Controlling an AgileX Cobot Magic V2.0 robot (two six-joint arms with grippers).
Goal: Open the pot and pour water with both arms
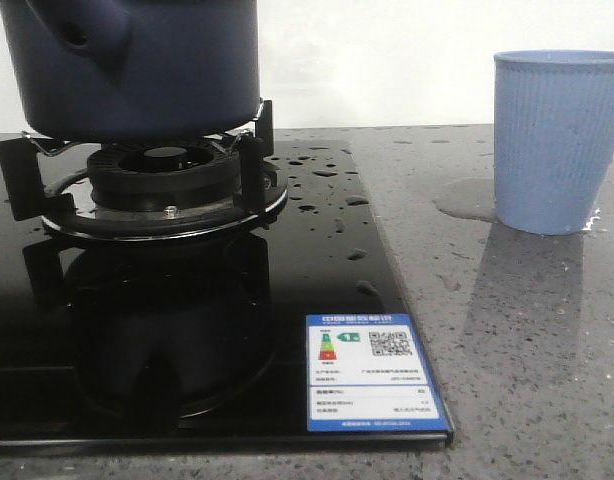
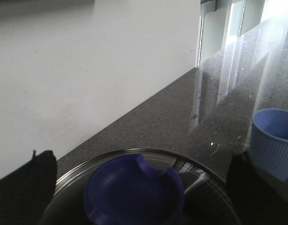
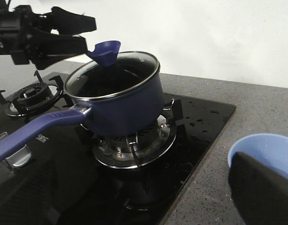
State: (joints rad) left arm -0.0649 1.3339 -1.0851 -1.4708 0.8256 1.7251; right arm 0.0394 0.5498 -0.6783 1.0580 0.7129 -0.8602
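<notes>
The left gripper [image 3: 80, 33] is seen at the upper left of the right wrist view, its dark fingers spread on either side of the lid knob [image 3: 105, 51], apparently without touching it, though contact cannot be judged for certain. In the left wrist view the same knob [image 2: 133, 192] lies low in the frame between the two dark fingers [image 2: 24, 187]. Of the right gripper both dark fingers are shown at the lower left and lower right of its own view, wide apart, so it is open.

The pot [image 3: 120, 101] is set on a burner [image 3: 134, 140] of a black glass stove [image 1: 337, 300], at the upper left of the front view. Its walls are matte navy, a glass lid [image 3: 113, 75] with a metal rim is on it, and a long blue handle [image 3: 36, 131] runs toward the lower left. Water [image 1: 327, 172] is scattered as droplets on the glass right of the burner. A light blue ribbed cup [image 1: 557, 140] stands on the grey counter [image 1: 527, 380] at the right, a puddle [image 1: 465, 200] touching its base.
</notes>
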